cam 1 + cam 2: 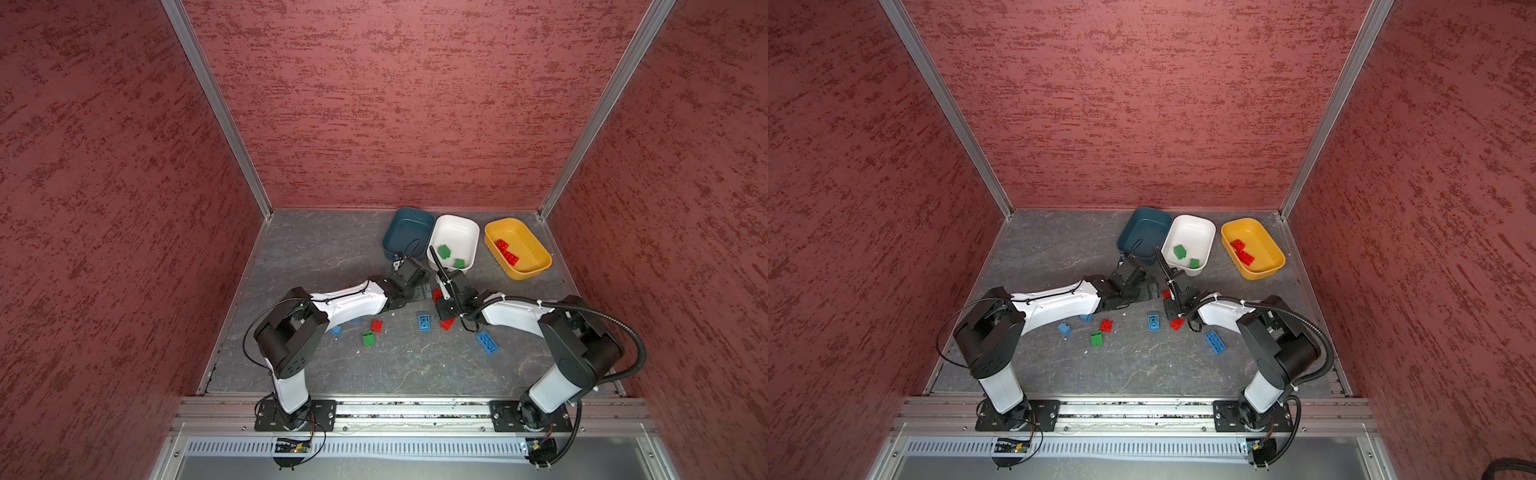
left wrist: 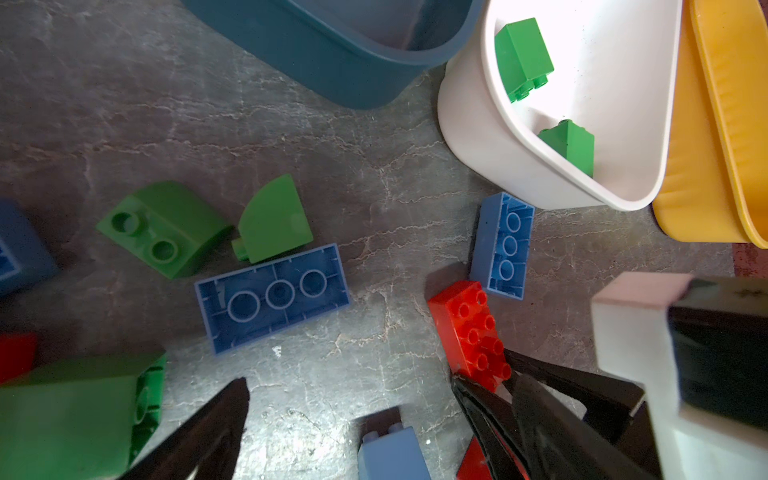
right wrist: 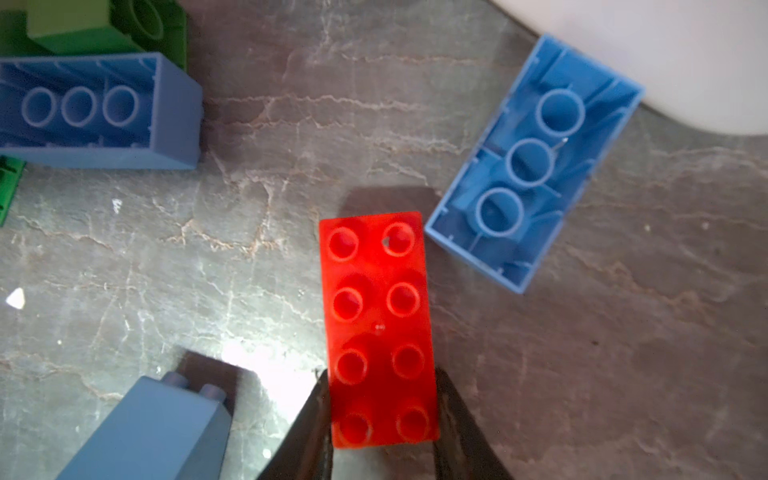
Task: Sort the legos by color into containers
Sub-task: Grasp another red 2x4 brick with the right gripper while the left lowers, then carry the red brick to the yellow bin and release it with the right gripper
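Jaws of the right gripper are pinched on the long sides of a red brick near one end, so that most of its length juts out beyond the tips; whether it is lifted clear of the floor cannot be told. Jaws of the left gripper are spread wide and nothing is held, though a pale blue brick lies between them. The pick-up of one red piece is judged to be the step in hand, and the sort is well short of done, since many legos are scattered around both pairs of jaws. A lift and a carry to the yellow tub, well beyond the right jaws and past the white tub, is called for next: red bricks are gathered there and green bricks in the white one. The teal tub, beyond the left jaws, is presumably meant for blue. Because the grip is off-centre, a swing of the brick may have to be guarded against. The held brick is glossy hard plastic, oblong, with eight round studs facing up in two rows. Just beside its far end a blue oblong brick lies hollow side up, three tubes showing inside. The floor is matt grey, veined like slate; the tubs are smooth and round-cornered.
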`<state>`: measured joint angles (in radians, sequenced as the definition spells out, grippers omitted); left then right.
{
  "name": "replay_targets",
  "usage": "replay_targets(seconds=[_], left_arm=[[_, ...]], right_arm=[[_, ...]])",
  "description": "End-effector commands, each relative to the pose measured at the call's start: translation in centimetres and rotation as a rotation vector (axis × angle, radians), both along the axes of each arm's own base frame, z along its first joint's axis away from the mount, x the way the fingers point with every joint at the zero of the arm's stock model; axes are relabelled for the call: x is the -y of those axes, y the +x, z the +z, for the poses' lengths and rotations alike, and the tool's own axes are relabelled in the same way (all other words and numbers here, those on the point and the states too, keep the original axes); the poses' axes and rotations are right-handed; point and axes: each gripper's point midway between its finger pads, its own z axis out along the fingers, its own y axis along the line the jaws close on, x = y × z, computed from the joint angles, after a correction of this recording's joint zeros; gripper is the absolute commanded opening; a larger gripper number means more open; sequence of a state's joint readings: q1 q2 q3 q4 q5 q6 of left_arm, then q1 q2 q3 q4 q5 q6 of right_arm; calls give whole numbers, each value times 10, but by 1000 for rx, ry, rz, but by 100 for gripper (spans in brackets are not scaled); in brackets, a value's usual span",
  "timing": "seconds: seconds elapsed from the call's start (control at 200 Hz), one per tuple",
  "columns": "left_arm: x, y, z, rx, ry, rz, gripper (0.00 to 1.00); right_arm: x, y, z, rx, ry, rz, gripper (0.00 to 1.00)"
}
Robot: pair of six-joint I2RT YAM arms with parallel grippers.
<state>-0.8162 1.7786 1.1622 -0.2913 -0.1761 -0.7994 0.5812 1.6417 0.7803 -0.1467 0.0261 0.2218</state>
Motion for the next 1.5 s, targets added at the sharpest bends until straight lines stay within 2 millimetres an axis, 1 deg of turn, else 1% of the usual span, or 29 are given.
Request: replay_targets(seconds=[0.0, 0.16, 0.291, 0.346, 0.376, 0.386, 0.396, 0.496, 0.631, 0.721, 0.827, 0.877, 0.967, 1.047, 1.097, 1.172, 1.217, 1.232, 1.388, 1.443, 1.493], left_arm=[[1, -1, 5, -2, -7, -4, 100], [2, -2, 5, -4, 2, -14, 99], [4, -1, 5, -2, 6, -26, 99], [9, -1, 8, 9, 8, -44, 99], [12, -1, 11, 20, 8, -59, 99], [13, -1, 11, 24, 8, -65, 99], [14, -1, 12, 27, 9, -70, 100], [29, -5, 21, 68, 12, -140, 99], [56, -16, 28, 104, 1, -284, 99], [67, -27, 28, 110, 10, -358, 99], [71, -41, 25, 102, 37, -425, 99], [69, -45, 22, 91, 62, -431, 99], [58, -49, 14, 53, 102, -402, 99], [46, -51, 5, 1, 138, -349, 99], [38, -53, 0, -35, 168, -313, 99], [32, -56, -3, -76, 201, -292, 99], [31, -59, -5, -94, 216, -294, 99], [31, -59, -5, -99, 219, -294, 99], [36, -64, -12, -136, 217, -320, 100], [37, -64, -14, -144, 219, -324, 99], [37, -65, -17, -154, 228, -333, 99]], right_arm=[[-4, -4, 5, 25, 25, 34, 31], [-4, -1, 19, 71, 35, 42, 25], [2, 2, 34, 132, 25, 33, 22], [4, 4, 46, 170, 36, 27, 22], [6, 4, 48, 179, 36, 22, 22], [6, 5, 56, 200, 48, 17, 22], [7, 5, 59, 209, 53, 13, 22], [23, 12, 81, 263, 107, -65, 22], [55, 22, 102, 310, 217, -186, 22], [86, 30, 107, 321, 275, -283, 22], [127, 39, 109, 331, 288, -404, 22], [147, 44, 109, 331, 271, -460, 22], [182, 57, 112, 335, 265, -545, 22], [204, 70, 117, 349, 281, -581, 22], [222, 79, 119, 351, 274, -618, 22], [239, 92, 121, 330, 290, -625, 22], [245, 100, 122, 313, 298, -611, 23], [247, 103, 115, 292, 293, -613, 23], [279, 125, 99, 230, 193, -644, 25], [286, 135, 92, 205, 158, -629, 26], [293, 145, 82, 157, 122, -627, 27]])
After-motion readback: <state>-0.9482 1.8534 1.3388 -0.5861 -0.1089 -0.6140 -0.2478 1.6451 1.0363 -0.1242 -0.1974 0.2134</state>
